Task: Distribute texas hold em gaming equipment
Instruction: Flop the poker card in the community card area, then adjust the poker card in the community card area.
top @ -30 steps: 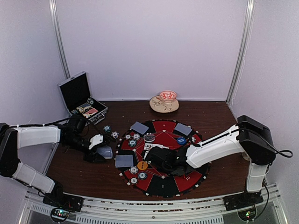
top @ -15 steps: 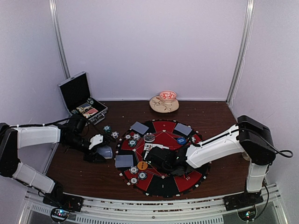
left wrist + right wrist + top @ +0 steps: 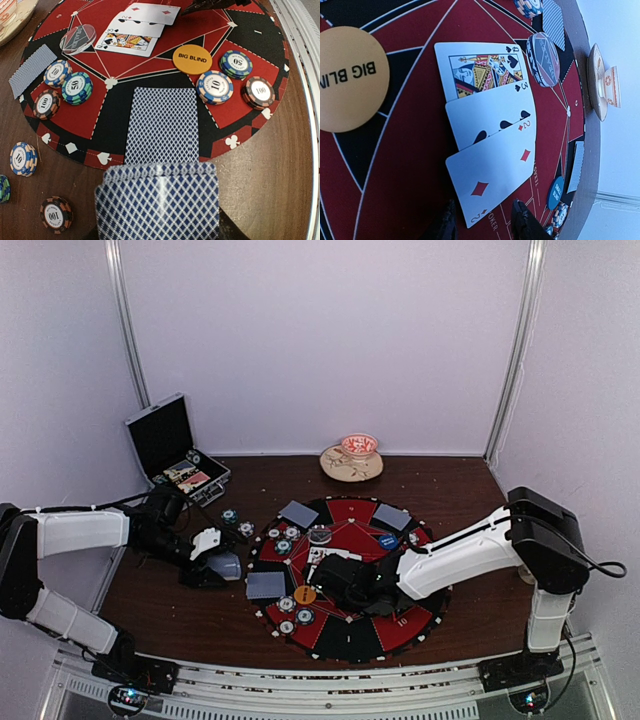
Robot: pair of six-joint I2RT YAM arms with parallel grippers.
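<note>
My left gripper (image 3: 222,565) hangs left of the mat, shut on a deck of blue-diamond-backed cards (image 3: 157,200) that hides its fingers. A face-down card (image 3: 162,125) lies on the mat just beyond the deck. Three face-up cards lie fanned at the mat's centre: a queen (image 3: 480,67), a three of spades (image 3: 490,117) and a two of diamonds (image 3: 492,170). My right gripper (image 3: 482,225) stands open, its black fingertips (image 3: 522,222) either side of the two's near corner. An orange BIG BLIND disc (image 3: 192,60) and chip stacks (image 3: 215,86) lie nearby.
The round red-and-black mat (image 3: 400,625) also holds face-down cards (image 3: 298,513), a blue SMALL BLIND disc (image 3: 388,540) and a clear dealer button (image 3: 78,39). Loose chips (image 3: 230,515) lie on the wood. An open black case (image 3: 175,450) stands far left, a cup and saucer (image 3: 353,458) at the back.
My right gripper's jaws have spread a little around the two of diamonds and the arm has stayed in place. The left arm and its deck have not moved.
</note>
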